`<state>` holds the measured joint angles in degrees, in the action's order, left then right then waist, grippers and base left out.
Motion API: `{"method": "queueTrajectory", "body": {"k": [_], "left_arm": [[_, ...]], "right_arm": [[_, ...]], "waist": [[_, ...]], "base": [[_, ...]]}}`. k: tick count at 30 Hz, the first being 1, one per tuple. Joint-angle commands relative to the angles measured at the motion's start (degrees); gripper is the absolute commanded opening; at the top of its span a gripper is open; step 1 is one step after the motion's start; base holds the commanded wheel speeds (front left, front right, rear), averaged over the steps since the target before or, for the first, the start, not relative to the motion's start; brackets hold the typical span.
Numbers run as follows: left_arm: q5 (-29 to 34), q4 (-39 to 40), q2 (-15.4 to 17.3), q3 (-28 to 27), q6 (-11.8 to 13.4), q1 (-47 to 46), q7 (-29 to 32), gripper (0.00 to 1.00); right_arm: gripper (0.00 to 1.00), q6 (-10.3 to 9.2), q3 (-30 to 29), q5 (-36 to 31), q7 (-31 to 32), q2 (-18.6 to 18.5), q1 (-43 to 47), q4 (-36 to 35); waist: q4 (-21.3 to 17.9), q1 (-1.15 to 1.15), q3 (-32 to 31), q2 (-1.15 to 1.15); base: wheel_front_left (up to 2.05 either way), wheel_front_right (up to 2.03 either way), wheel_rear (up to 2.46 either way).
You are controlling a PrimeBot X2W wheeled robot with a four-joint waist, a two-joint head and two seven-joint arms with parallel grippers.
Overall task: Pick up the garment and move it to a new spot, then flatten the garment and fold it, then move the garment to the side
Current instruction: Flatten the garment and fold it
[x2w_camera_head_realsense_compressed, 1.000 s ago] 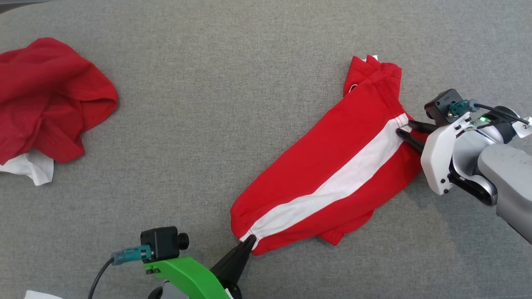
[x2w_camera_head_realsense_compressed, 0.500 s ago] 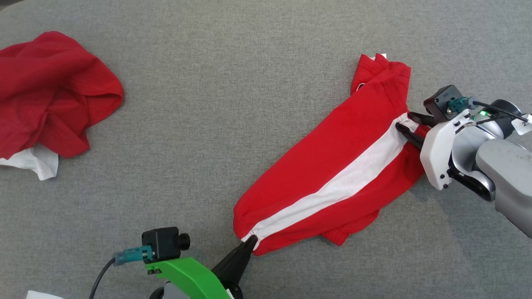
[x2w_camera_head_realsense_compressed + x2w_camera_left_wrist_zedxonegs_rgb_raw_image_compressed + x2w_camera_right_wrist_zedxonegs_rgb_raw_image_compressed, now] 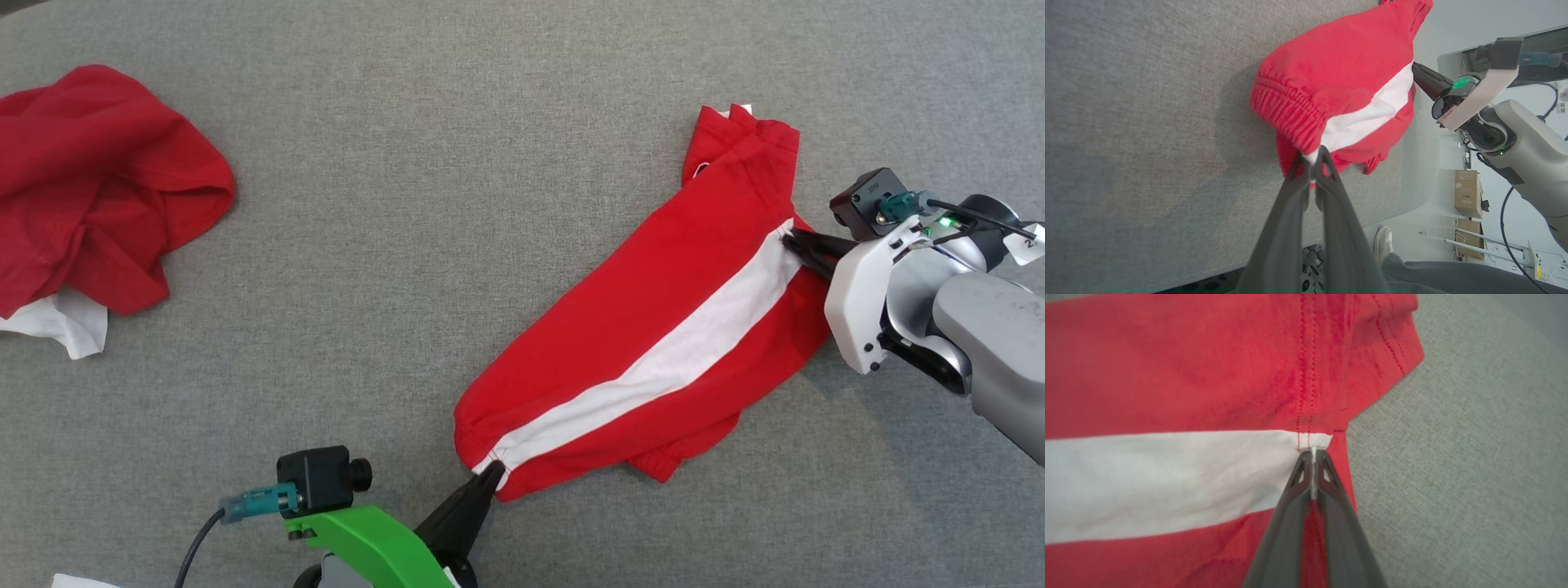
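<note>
We see the red garment [image 3: 653, 343] with a white stripe [image 3: 669, 359] lying stretched out on the grey counter [image 3: 457, 163]. It is in the right half, running from the near middle up to the right. Our left claw [image 3: 490, 475] is closed tight on the gathered end of the garment, exactly where the stripe ends. Our right claw [image 3: 790, 242] is at the opposite end. Its two fingers are pressed together on the hem of the stripe, with a thin edge of white cloth between them. A second red cloth [image 3: 106, 188] lies crumpled at the far left, well apart.
</note>
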<state>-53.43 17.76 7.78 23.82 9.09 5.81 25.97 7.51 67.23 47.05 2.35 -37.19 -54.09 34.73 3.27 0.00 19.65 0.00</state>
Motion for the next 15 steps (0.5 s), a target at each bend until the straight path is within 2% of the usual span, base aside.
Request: {"method": "queueTrajectory", "body": {"k": [1,10,15], "left_arm": [[-0.3,-0.2,0.0,-0.3,-0.1,-0.3,-0.2,0.0],[-0.4,-0.4,0.0,-0.4,-0.1,-0.5,-0.5,0.0],[-0.6,1.0,0.2,-2.2,-0.1,-1.4,-1.6,0.0]], "right_arm": [[0.02,-0.04,0.4,0.6,-0.4,-0.2,-0.2,0.4],[0.0,-0.03,1.6,2.1,-1.0,-0.2,-0.4,0.6],[0.0,-0.03,0.3,4.2,-3.3,-1.5,-0.4,-2.0]], "waist": [[-0.1,0.0,0.1,0.0],[-0.3,0.0,0.2,0.0],[-0.4,0.0,-0.3,0.0]], "base": [[0.0,0.0,0.0],[0.0,0.0,0.0],[0.0,0.0,0.0]]}}
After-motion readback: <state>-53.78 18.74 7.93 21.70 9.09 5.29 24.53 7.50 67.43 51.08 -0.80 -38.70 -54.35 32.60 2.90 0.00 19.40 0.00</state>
